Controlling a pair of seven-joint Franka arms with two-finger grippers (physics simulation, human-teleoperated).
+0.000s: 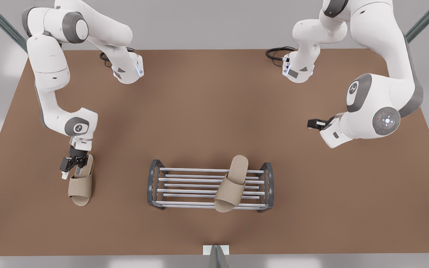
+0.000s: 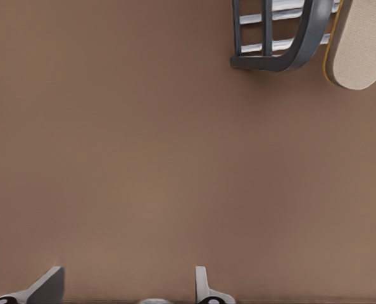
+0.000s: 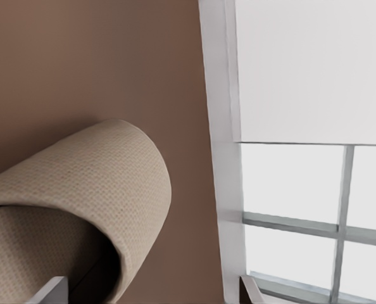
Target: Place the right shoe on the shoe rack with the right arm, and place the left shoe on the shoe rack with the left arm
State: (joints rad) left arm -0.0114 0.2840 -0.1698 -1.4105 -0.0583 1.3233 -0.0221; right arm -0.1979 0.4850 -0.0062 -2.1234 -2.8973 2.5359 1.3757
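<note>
Brown table point(image 1: 207, 104) carried everything. The shoe rack point(image 1: 184, 186) stood mid-table toward the near edge. One beige slipper point(image 1: 231, 184) already lay across its bars at the end on the front view's right, slightly skewed, with toe and heel overhanging the two long sides. The second slipper point(image 1: 81, 186) lay flat on the table, well apart from the rack, on the front view's left.

My right gripper point(image 1: 73, 166) was down at that second slipper's heel end. In the right wrist view its fingers point(image 3: 52, 288) were spread wide with the slipper's strap point(image 3: 80, 190) close ahead, and nothing was clamped. My left gripper point(image 1: 313, 123) waited, raised on the front view's right. Its fingers point(image 2: 49, 284) were also wide and empty over bare table, and the left wrist view showed the rack's end frame point(image 2: 295, 44) farther off.

Judged step: one shoe was done, and the right arm was at the grasp of the remaining one. Next move likely called for pinching that slipper firmly at heel or side wall, lifting clear, carrying to the rack's free half, and setting it across the bars without knocking the placed slipper.
</note>
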